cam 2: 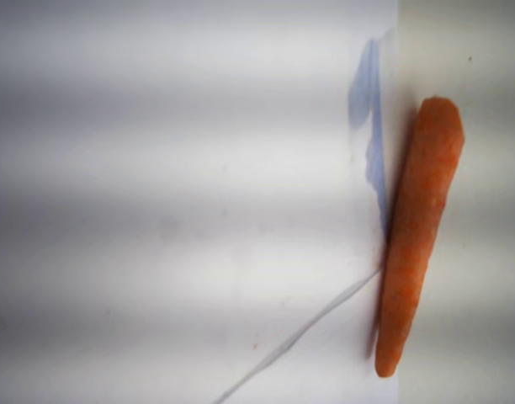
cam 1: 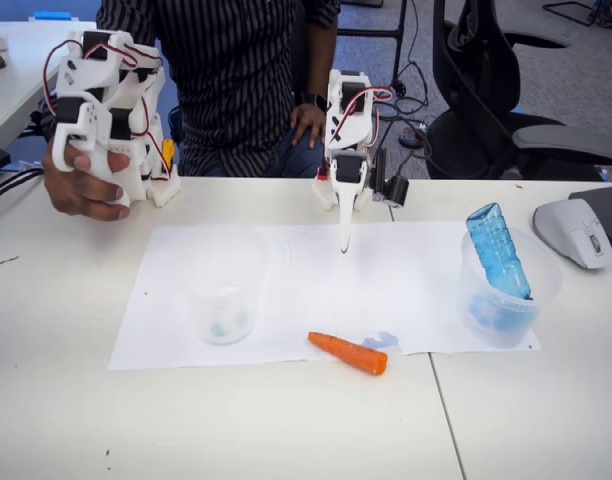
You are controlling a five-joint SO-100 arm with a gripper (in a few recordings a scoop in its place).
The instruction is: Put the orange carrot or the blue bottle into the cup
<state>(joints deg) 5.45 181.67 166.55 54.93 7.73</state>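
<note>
Fixed view: white SO-100 arm (cam 1: 351, 130) sits at the back-centre of the table (cam 1: 286, 430), folded down w/ its gripper (cam 1: 344, 240) pointing at the white paper sheet (cam 1: 286, 270). Fingers look pressed together into one thin white point, tip just above or on the sheet, can't tell which. Nothing held.

Orange carrot (cam 1: 348, 353) lies flat at the sheet's front edge, near the middle, thick end toward the right, pointed tip toward the left, lying across the paper edge onto the bare table. Small pale-blue scrap (cam 1: 382, 340) just beside it on the paper. Carrot is well apart from the gripper tip, in front of it.

Wrist view: carrot (cam 2: 417, 244) runs top to bottom at the right side, blunt end up, tip down, right along the paper edge. The bluish scrap (cam 2: 368, 126) sits just beside its upper half.

The cup (cam 1: 226, 290), clear and nearly colourless, stands upright on the left part of the sheet, faint pale speck at its base. Left of the carrot, apart from it.

Blue bottle (cam 1: 498, 250) is over on the right, leaning tilted inside a second clear cup (cam 1: 506, 300) at the sheet's right edge, its upper part sticking out above the rim.

Person in a striped shirt (cam 1: 236, 70) behind the table.
</note>
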